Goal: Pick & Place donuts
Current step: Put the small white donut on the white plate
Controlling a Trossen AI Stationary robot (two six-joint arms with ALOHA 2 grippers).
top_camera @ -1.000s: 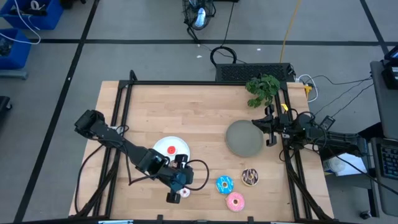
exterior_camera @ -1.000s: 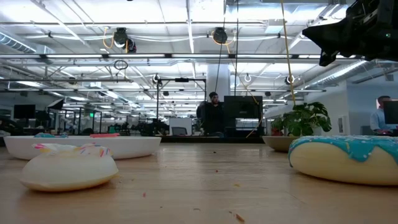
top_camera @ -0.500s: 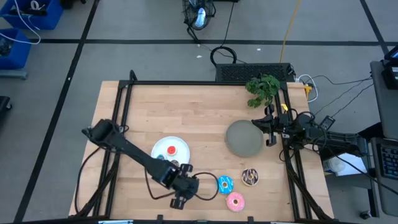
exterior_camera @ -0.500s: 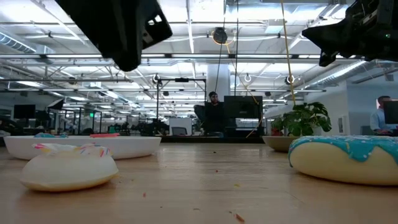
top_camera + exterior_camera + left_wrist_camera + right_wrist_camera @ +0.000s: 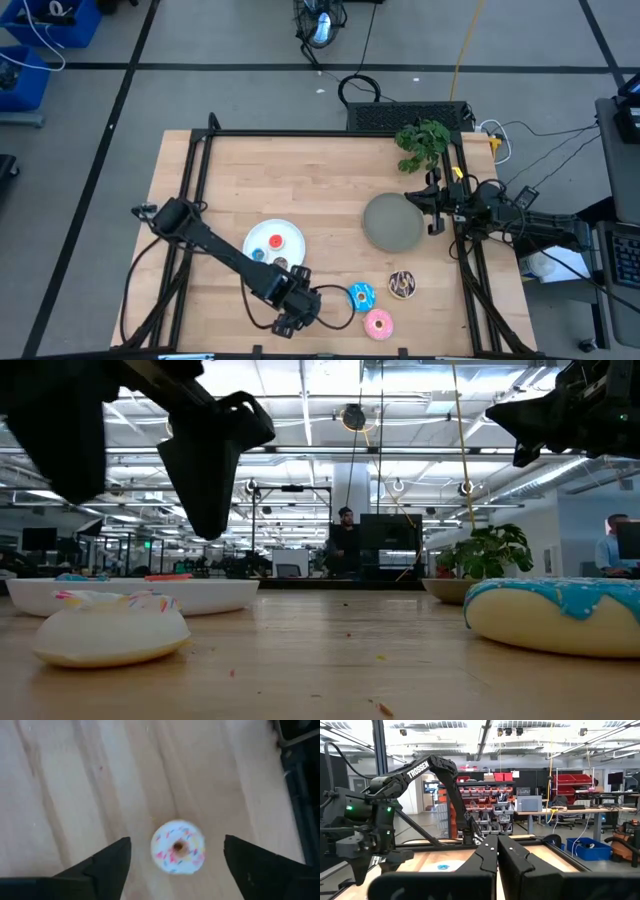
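The left gripper (image 5: 175,865) hangs with jaws wide open over the whitish donut (image 5: 178,847) near the bench's front edge, ready to grab it; the right gripper (image 5: 497,851) waits closed.

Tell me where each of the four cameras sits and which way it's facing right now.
High: overhead, straight down; both arms, white plate, grey plate.
Low: table height, level into the room; left gripper hangs above the whitish donut.
Left wrist: down between open fingers at that same whitish donut.
Right wrist: across the table past shut fingers toward the left arm.
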